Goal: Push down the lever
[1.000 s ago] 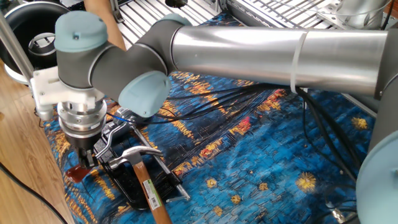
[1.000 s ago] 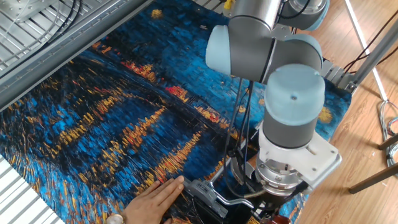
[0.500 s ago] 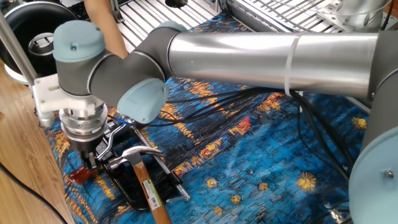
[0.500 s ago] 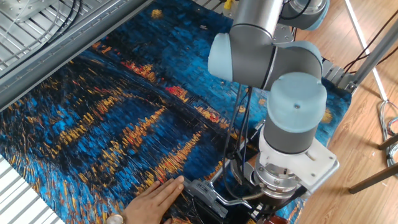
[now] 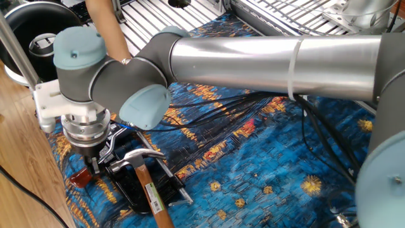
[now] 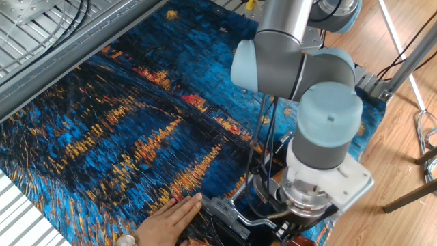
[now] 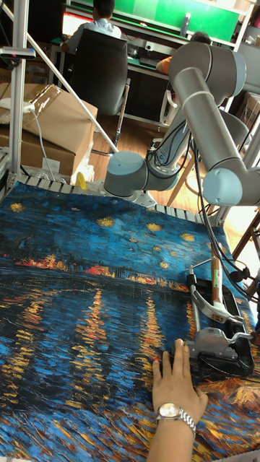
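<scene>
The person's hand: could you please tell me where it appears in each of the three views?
One fixed view: only the forearm shows, top left; the hand is hidden behind the robot arm.
The other fixed view: the hand lies flat at the bottom edge, left of centre.
Tall fixed view: the hand is low, right of centre, with a wristwatch.
Shared landmark: the blue painted cloth.

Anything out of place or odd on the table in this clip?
Yes: a person's hand with a wristwatch rests on the cloth, pressed against the black base of the lever rig, close under the arm. A hammer also lies across that base, right beside the tool over the lever.
</scene>
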### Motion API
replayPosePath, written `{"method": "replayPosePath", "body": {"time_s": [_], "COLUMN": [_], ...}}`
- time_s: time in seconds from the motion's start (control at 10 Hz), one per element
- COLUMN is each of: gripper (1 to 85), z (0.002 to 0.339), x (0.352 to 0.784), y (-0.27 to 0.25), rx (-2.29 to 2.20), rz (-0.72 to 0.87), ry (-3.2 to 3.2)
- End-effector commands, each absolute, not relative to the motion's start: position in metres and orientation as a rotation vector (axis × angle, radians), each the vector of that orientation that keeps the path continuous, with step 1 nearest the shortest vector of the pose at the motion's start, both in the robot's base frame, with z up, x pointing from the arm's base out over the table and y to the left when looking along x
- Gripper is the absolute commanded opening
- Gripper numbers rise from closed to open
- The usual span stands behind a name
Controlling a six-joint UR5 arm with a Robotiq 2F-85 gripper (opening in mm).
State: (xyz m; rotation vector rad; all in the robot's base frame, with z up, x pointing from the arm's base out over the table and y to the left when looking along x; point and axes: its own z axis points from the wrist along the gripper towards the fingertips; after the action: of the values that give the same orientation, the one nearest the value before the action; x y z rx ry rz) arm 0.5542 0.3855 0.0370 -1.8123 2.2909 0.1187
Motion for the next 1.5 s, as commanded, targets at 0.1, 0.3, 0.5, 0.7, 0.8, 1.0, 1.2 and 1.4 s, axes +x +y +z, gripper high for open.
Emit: {"method": "replayPosePath", "body": {"time_s": [0.1, 0.3, 0.5, 0.7, 0.8, 1.0, 1.2, 1.4], "gripper": [21.7, 21.3, 5.7, 1.7, 1.7, 1.7, 1.7, 1.7], "z": [0.095, 0.117, 0.137, 0.156, 0.163, 0.168, 0.166, 0.162], "x": [0.506, 0.503, 0.519, 0.527, 0.534, 0.558, 0.559, 0.560], "y": [0.402, 0.405, 0.380, 0.362, 0.354, 0.308, 0.290, 0.258], "rx": [-1.746, -1.657, -1.499, -1.226, -1.118, -0.930, -0.710, -0.599], "rz": [0.275, 0.342, 0.267, 0.303, 0.322, 0.150, 0.104, -0.026], "ry": [2.347, 2.378, 2.485, 2.607, 2.633, 2.678, 2.765, 2.820]}}
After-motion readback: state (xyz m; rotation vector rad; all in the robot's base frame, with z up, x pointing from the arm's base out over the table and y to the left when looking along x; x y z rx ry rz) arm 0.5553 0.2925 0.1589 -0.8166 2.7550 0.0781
